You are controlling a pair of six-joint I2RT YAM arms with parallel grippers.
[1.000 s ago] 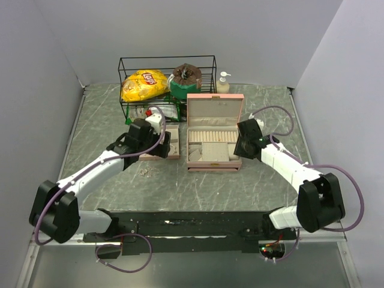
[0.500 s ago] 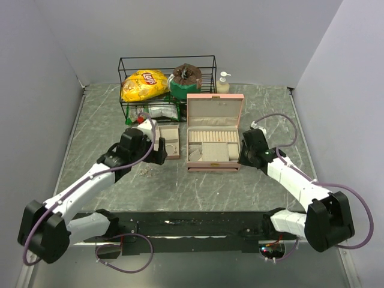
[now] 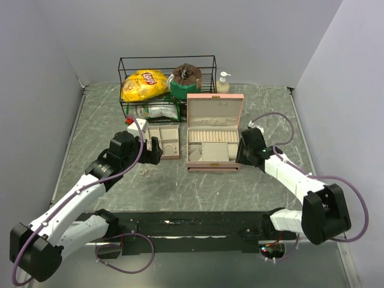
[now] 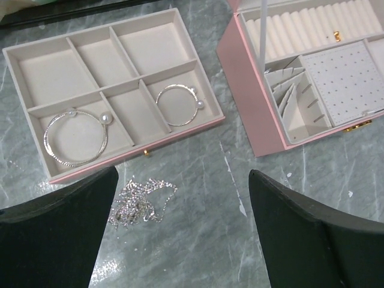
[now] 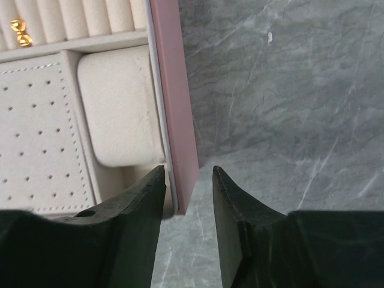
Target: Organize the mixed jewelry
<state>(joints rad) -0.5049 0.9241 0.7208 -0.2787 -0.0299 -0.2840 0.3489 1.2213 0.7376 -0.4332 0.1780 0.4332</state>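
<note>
Silver chain tangle (image 4: 141, 201) on marble table (image 4: 198, 240), just beside beige compartment tray (image 4: 90, 30). Large pearl hoop (image 4: 75, 137) and small pearl hoop (image 4: 178, 104) each lie in a tray compartment. Left gripper (image 4: 183, 180) above chain, jaws wide, empty. Right gripper (image 5: 187, 174) half-open, straddling pink jewelry box (image 5: 174, 90) wall, unclamped.

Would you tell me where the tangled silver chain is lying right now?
In the left wrist view the chain lies on the table, just outside the tray's front edge by the large hoop, left of the pink box.
</note>
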